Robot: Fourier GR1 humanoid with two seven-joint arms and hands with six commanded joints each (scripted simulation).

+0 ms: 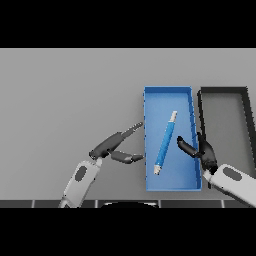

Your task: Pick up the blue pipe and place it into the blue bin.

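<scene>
— Nearest us, what do you make out?

— Two arms rising from the lower edge. On the left side, the left hand (pixel 109 145) sits over the bare grey desk (pixel 65 100), just beside the blue bin's left wall. Its fingers (pixel 131 131) are stretched out straight toward the bin, the thumb spread apart below them, so the hand is wide and holds nothing.

— And the other one?

— That's the right hand (pixel 204 152), coming in from the lower right. It reaches over the right wall of the blue bin (pixel 168 89), with its fingers (pixel 184 146) pointing inward above the bin floor. They look relaxed and spread, not wrapped round anything.

— Where is the pipe, then?

— Inside the bin. The blue pipe (pixel 165 142) lies on the floor of it, slanted, its pale upper end toward the far right and its lower pale end toward the near left. Neither hand touches it; the right fingers are near its middle, with a gap between.

— Anything else on the desk?

— A black bin (pixel 202 107) just to the right of the blue one, side by side with it, running off toward the right edge of the view. Its grey inside shows nothing in it that I can see.
</scene>
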